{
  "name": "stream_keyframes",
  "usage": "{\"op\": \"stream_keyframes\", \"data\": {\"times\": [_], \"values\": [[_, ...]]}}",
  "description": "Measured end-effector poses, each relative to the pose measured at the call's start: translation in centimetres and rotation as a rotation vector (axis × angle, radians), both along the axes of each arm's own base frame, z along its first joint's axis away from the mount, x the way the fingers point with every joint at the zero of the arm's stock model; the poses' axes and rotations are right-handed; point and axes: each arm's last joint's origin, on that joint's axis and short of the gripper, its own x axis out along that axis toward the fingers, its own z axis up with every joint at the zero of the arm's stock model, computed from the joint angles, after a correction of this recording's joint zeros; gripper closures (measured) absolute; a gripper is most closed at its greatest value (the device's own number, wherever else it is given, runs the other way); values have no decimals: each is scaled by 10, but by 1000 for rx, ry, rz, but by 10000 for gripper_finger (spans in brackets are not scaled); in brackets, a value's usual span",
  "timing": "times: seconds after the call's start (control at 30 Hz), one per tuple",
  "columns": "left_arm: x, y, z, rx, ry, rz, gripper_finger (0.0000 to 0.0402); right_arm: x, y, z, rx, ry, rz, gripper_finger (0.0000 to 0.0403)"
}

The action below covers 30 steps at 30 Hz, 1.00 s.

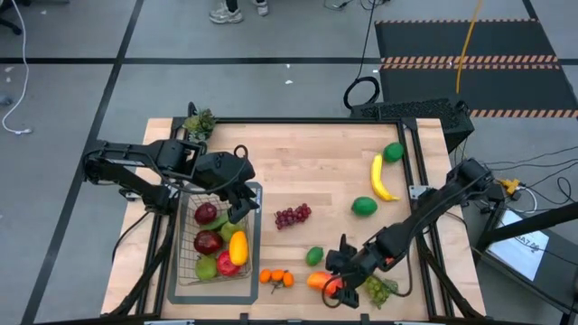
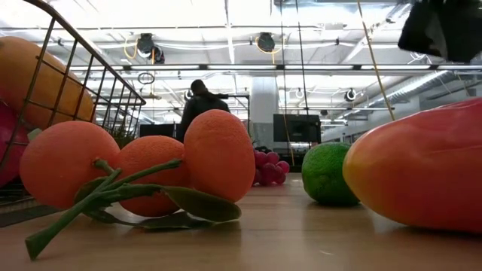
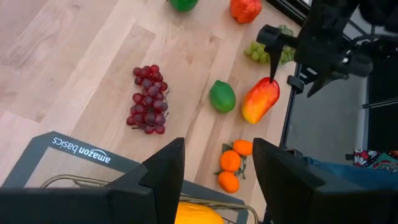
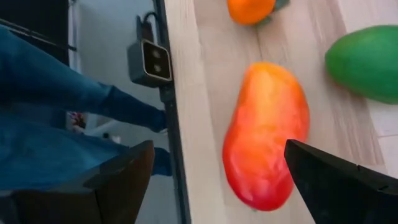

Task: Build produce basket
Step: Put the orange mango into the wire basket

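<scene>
Right gripper (image 1: 336, 287) raised over the table's near edge, fingers spread wide above a red-orange mango (image 1: 321, 281), not closed on it; right wrist view confirms mango (image 4: 266, 134) lying flat on the wood below the two dark fingers, clear of both. Left gripper (image 1: 237, 200) above the wire basket (image 1: 185, 236), fingers parted with nothing between them; left wrist view shows the gap between its fingers (image 3: 165, 171) empty, over the basket's far rim.

Seen best from overhead: basket contents, namely red apples (image 1: 207, 214), a green pear (image 1: 207, 267) and a yellow-orange mango (image 1: 237, 247); basket resting on a grey mat (image 1: 256, 194) at the table's left. Also banana (image 1: 381, 178) and two green fruits (image 1: 364, 206) at the right half, potted sprig (image 1: 200, 122) at the far left corner.

Shown best at table height: oranges (image 2: 151, 162) on a leafy stem, just beside the basket; lime (image 2: 328, 174) beyond them; purple grapes (image 2: 269, 167) farther back. Green grapes (image 1: 379, 289) just beside the right gripper, visible overhead and in the left wrist view.

Surface: light wooden tabletop (image 1: 316, 162) with a dark frame. Room: grey floor, black mat with striped edging, ceiling lights, a person (image 2: 200, 105) standing in the background.
</scene>
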Motion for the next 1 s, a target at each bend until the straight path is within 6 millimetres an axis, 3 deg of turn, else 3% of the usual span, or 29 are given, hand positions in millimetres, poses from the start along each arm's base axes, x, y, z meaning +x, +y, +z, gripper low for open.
{"op": "stream_keyframes", "data": {"times": [0.77,1.0], "values": [[0,0,0,-13,3,20,213,10,10,-55,-200,58,147,45],[0,0,0,-4,1,11,213,12,7,-58,-240,46,160,46]]}}
